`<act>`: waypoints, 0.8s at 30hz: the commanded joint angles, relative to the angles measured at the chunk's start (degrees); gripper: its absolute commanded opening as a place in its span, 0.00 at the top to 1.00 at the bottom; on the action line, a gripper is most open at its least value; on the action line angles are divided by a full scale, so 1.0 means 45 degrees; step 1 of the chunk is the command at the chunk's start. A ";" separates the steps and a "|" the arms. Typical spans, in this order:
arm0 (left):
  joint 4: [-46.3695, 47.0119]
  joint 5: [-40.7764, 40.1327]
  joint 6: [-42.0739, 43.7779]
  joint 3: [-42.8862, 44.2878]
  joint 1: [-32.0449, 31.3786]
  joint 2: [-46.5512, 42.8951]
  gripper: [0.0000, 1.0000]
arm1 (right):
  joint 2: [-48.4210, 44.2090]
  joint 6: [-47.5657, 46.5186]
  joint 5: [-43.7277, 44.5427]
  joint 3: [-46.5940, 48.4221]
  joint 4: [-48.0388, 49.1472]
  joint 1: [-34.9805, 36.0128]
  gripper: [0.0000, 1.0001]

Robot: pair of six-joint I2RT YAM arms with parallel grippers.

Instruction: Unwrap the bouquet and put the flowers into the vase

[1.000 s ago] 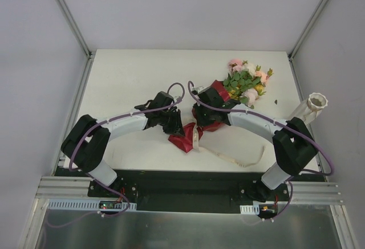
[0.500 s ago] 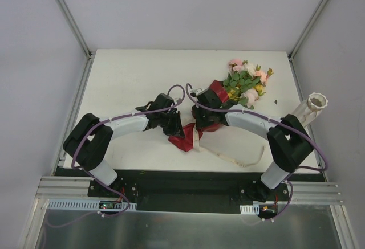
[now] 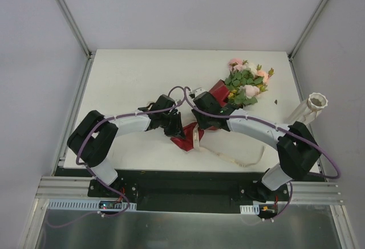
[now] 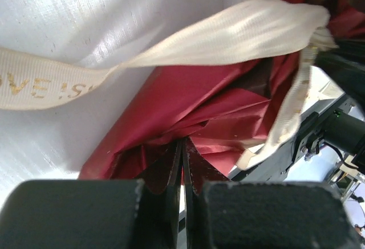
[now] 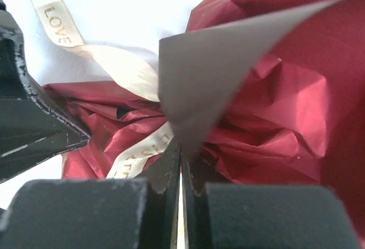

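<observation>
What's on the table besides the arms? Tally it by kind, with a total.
bouquet: 1
ribbon: 1
vase: 1
dark speck: 1
total: 4

White table (image 3: 125, 84), flat, metal frame rails along left and right sides. 4 things on it. Bouquet (image 3: 219, 90) lies on its side right of center, maroon paper crumpled, its tail end spread toward the near edge. Flowers (image 3: 246, 81) stick out of the wrap's far-right end, heads resting on the tabletop: pink, cream, yellow, green leaves. Cream ribbon (image 3: 239, 160) trails loose from the wrap across the near-right tabletop, gold lettering on it. White vase (image 3: 312, 105) at the right edge, apart from the bouquet; upright or tilted unclear. Small dark speck (image 3: 275, 101) between flowers and vase.
</observation>
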 commanded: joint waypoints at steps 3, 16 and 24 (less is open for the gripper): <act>-0.0059 -0.0837 -0.0106 -0.0599 -0.0110 0.0489 1.00 | -0.1638 0.0265 0.1153 0.0585 -0.0496 -0.0225 0.99; -0.0020 -0.0331 -0.0106 -0.0502 -0.0091 -0.0291 1.00 | -0.2536 0.0851 -0.2105 0.0079 0.0400 -0.0928 0.99; 0.0195 0.0977 0.0226 0.0063 -0.0344 -0.2165 0.60 | -0.2771 0.0656 -0.1700 0.0156 -0.0008 -0.0909 0.99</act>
